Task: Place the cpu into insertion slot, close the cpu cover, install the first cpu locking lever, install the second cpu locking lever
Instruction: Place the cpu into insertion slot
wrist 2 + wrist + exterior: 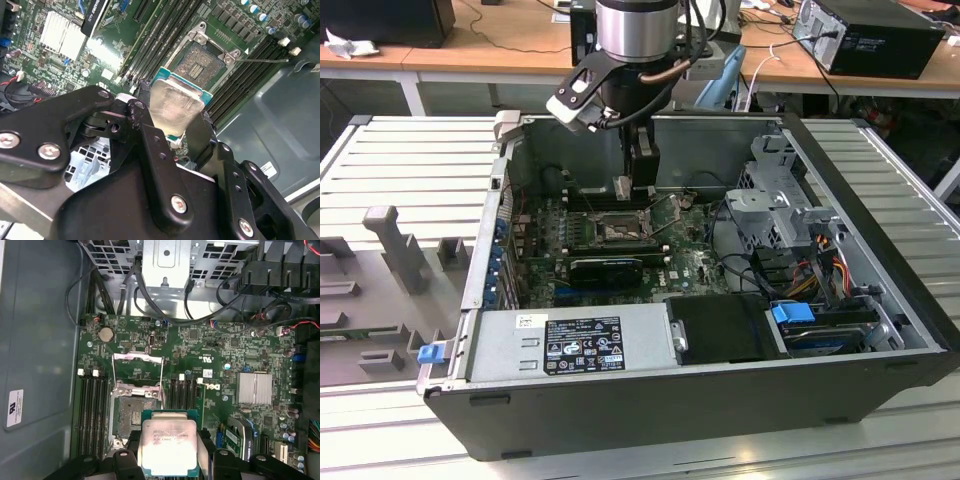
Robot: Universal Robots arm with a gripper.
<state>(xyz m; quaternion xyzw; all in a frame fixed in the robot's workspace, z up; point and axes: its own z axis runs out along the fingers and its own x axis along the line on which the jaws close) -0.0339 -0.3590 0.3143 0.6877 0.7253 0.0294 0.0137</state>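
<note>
Cpu (167,447), clamped by its edges between the gripper (166,460) jaws, hangs near the uncovered insertion slot (134,417); keep level, squared, unforced.

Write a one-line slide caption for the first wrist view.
Gripper holds the chip close to the open socket on the green board, its cover swung open.
</note>
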